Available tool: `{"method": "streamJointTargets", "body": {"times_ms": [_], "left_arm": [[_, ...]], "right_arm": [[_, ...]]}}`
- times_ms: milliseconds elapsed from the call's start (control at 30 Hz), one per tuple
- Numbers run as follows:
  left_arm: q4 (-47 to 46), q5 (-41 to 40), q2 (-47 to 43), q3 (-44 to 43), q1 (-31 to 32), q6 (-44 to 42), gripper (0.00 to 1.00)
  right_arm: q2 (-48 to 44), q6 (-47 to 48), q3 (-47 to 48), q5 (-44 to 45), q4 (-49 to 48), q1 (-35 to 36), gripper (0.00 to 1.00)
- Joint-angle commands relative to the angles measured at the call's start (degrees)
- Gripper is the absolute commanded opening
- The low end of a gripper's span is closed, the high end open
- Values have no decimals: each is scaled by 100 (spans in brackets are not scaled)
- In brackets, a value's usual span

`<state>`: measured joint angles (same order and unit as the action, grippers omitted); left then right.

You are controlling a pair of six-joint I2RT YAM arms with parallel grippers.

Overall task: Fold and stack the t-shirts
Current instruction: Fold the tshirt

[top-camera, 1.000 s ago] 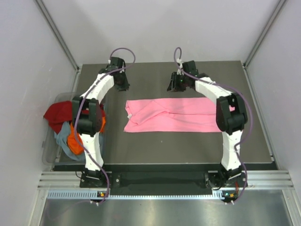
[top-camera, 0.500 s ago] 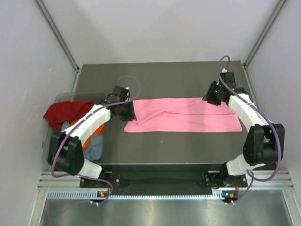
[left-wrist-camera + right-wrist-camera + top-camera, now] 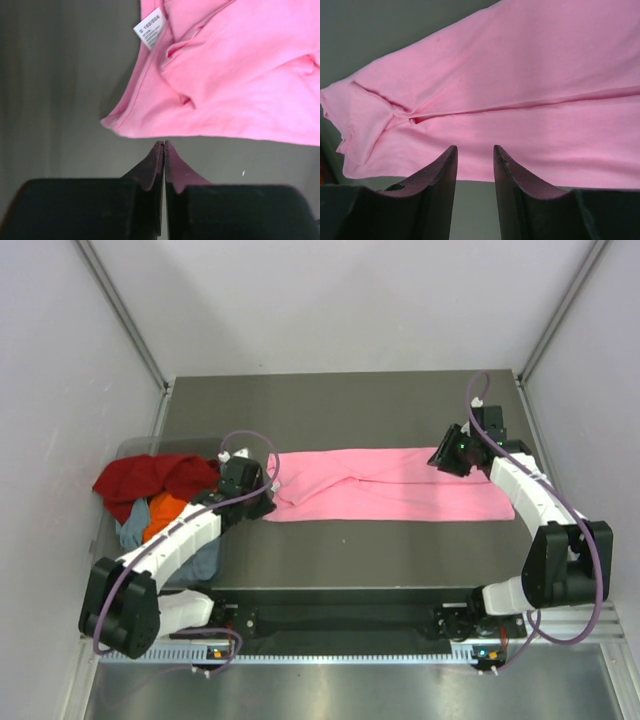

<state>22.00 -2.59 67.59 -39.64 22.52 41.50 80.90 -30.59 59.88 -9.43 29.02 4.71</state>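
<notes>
From overhead I see the pink t-shirt [image 3: 390, 485] lying as a long folded strip across the middle of the table [image 3: 350, 405]. My left gripper [image 3: 164, 146] has its fingers pressed together with nothing between them, tips just short of the shirt's edge, below the white label [image 3: 150, 28]. The right gripper [image 3: 474, 152] is spread over the far end; I can't tell if it touches cloth. My left arm [image 3: 180, 535] hides part of the dark red t-shirt [image 3: 140, 478], orange t-shirt [image 3: 165, 510] and grey-blue t-shirt [image 3: 130, 530] heaped in the clear bin [image 3: 97, 558]
</notes>
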Motion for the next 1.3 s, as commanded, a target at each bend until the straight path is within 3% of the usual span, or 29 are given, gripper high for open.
{"method": "streamJointTargets", "body": {"times_ms": [0, 100, 300, 500, 667, 933, 1267], "left_arm": [[-654, 224, 481, -342, -2, 52, 0], [-320, 128, 1027, -571, -2, -62, 0], [-380, -628, 1256, -27, -2, -1, 0], [-310, -796, 1959, -53, 6, -1, 0], [-126, -839, 1705, -193, 24, -115, 0], [832, -1015, 932, -1283, 24, -660, 20], [788, -725, 878, -721, 24, -529, 23]], "right_arm": [[-75, 79, 164, -278, -177, 4, 35], [-101, 19, 34, -401, -282, 4, 35], [-84, 26, -231, -481, -616, 4, 35], [84, 62, -29, -577, -537, 4, 34], [-154, 9, -55, -586, -546, 4, 34], [-364, 220, -318, -964, -652, 12, 36], [-400, 141, -530, -1218, -959, 12, 37]]}}
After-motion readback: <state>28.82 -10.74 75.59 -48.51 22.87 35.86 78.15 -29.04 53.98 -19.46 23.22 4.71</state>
